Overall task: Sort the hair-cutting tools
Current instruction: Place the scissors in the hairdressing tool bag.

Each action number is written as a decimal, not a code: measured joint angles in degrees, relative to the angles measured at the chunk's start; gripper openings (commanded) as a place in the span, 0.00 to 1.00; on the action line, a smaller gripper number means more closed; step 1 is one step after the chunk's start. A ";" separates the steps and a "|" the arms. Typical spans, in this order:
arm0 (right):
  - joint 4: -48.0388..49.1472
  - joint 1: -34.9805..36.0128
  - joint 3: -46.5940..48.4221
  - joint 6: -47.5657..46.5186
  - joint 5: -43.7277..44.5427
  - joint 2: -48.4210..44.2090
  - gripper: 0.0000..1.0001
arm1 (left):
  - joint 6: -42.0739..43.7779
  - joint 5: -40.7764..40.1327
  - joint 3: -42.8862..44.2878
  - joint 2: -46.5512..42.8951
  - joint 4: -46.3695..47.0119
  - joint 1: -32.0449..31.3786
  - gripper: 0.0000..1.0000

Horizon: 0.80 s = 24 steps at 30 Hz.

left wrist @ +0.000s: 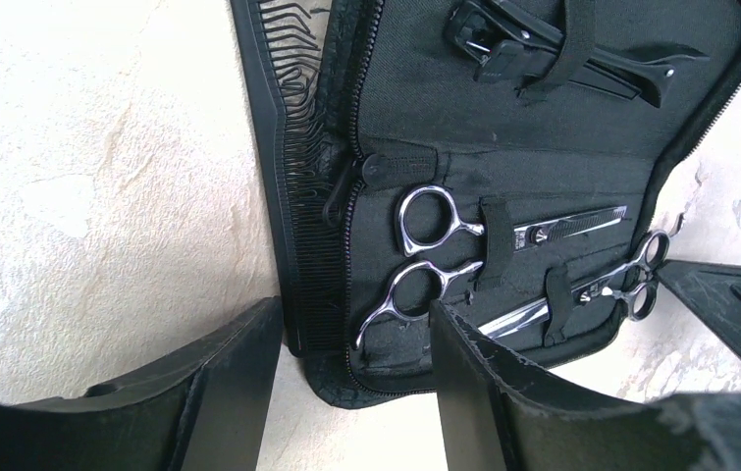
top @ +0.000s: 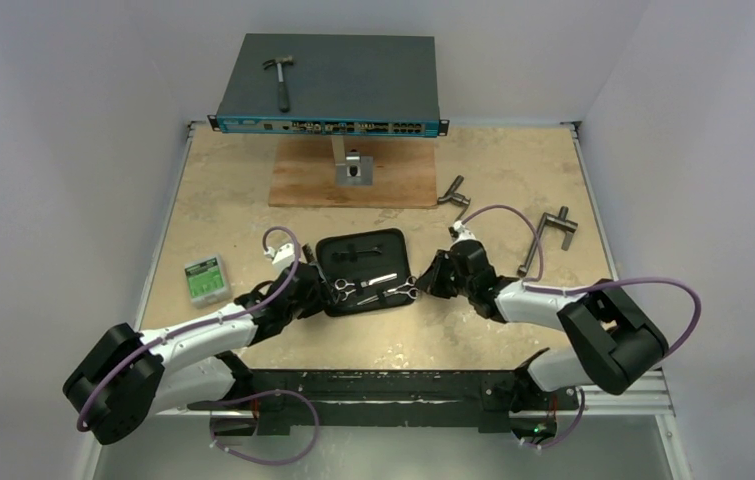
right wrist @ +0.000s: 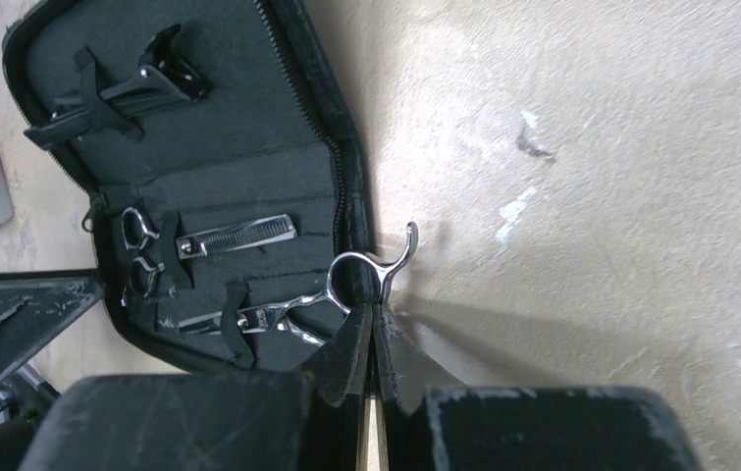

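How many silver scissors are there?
2 silver scissors, both in the open black zip case: toothed pair strapped nearer the left gripper, plain pair's ring pinched by the right gripper.

Hammer atop network switch, T-handled tool, green box

A black zip-up case lies open at the frame's centre on a beige stone-look table. Its lower half holds a left pair of small silver scissors and a right pair of small silver scissors. The left gripper meets the case's left edge. The right gripper meets its right edge, at the right pair's handles. A grey hammer lies upper centre.
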 measured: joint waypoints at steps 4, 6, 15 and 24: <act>1.18 2.64 -0.57 0.24 0.55 -0.07 0.00 | 0.07 -0.02 0.00 0.02 0.00 0.00 0.56; 1.49 4.39 -0.74 0.28 0.87 -0.04 0.00 | 0.55 -0.35 0.02 0.04 -0.02 0.02 0.56; 1.40 9.03 -2.58 0.22 -0.81 -1.95 0.00 | 3.48 -1.05 0.61 1.57 1.22 0.02 0.56; 0.66 9.14 -3.43 -0.22 -1.01 -2.60 0.10 | 5.42 -0.96 2.03 4.90 3.58 0.02 0.55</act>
